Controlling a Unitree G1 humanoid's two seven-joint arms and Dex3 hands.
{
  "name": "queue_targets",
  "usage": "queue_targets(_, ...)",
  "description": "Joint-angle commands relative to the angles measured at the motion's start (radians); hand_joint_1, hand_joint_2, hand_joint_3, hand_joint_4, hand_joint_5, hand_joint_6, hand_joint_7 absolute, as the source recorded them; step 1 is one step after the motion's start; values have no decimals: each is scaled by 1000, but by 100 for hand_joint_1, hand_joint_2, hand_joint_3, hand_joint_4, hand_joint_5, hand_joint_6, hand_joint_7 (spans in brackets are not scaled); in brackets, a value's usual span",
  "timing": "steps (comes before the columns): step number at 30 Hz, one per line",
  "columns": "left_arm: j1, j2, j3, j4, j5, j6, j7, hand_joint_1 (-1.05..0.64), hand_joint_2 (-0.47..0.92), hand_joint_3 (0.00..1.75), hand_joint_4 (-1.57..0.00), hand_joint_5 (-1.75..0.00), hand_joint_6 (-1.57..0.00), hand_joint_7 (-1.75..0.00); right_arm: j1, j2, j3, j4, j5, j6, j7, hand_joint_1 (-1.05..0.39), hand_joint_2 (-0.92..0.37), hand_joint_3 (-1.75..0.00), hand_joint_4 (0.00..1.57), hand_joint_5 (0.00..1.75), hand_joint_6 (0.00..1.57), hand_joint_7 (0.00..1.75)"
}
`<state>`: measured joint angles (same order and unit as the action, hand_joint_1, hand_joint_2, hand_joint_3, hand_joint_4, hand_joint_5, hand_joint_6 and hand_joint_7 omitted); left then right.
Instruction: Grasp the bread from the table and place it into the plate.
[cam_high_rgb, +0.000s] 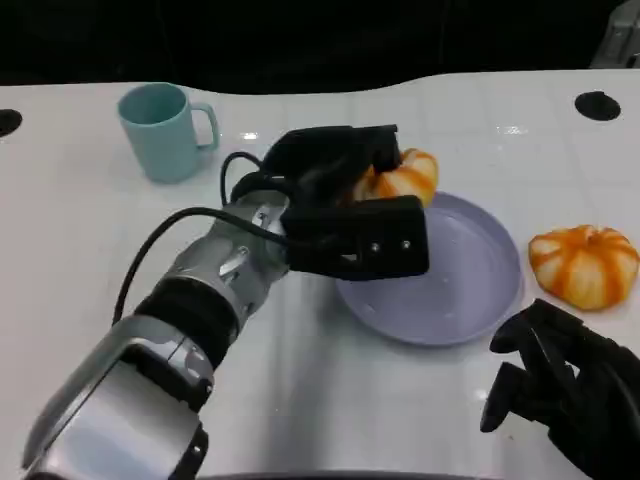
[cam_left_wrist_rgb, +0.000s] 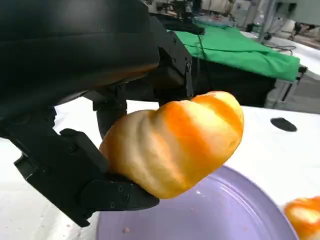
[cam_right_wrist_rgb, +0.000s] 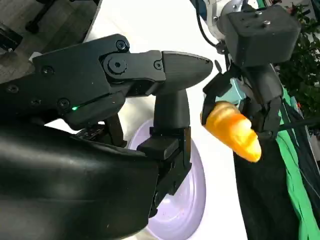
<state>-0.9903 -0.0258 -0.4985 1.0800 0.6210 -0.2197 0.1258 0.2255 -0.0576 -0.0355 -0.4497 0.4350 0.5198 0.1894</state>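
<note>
Bread — gripped in left hand over plate

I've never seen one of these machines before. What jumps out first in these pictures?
Most striking is the robot's black left hand holding an orange-striped bread roll above the far rim of a lavender plate at mid-table. A second, similar roll lies on the white table just right of the plate, near the idle right hand. A teal mug stands at the far left.

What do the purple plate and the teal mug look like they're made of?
The round purple plate looks like smooth plastic, perhaps melamine: an even colour with a soft, dull sheen. The teal mug with a handle looks like matte plastic or glazed ceramic; its flat, uniform surface leaves that open.
</note>
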Motion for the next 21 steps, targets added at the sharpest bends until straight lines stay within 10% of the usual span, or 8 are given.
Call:
queue_targets(1, -47, -30, -32, 35, 25, 9, -15, -24, 62, 83, -85, -175, -92, -90, 3, -3, 0, -18, 1, 0, -11, -43, -92, -40, 64, 175, 49, 163)
queue_targets(7, -65, -71, -58, 85, 40, 23, -34, -21, 66, 76, -81, -175, -85, -97, 7, -2, 3, -19, 0, -9, -9, -43, -92, -41, 64, 175, 48, 163)
queue_targets(10, -69, -87, -66, 109, 43, 22, -29, -21, 69, 70, -79, -175, -95, -70, 9, -2, 5, -19, 0, -10, -10, -44, -92, -41, 63, 175, 47, 163)
queue_targets(13, -69, -99, -73, 129, 47, 26, -14, -20, 72, 60, -82, -175, -89, -95, 10, -1, 7, -24, 1, -5, -14, -44, -92, -40, 63, 175, 47, 164)
queue_targets(19, -66, -112, -70, 158, 39, 37, -4, -19, 75, 31, -80, -175, -89, -88, 14, -2, 9, -21, 0, -18, -5, -43, -92, -41, 63, 175, 47, 164)
queue_targets(21, -58, -110, -60, 163, 27, 29, -7, -25, 87, 13, -63, -162, -75, -46, 13, -4, 10, -23, -5, -14, -10, -44, -92, -41, 63, 175, 48, 164)
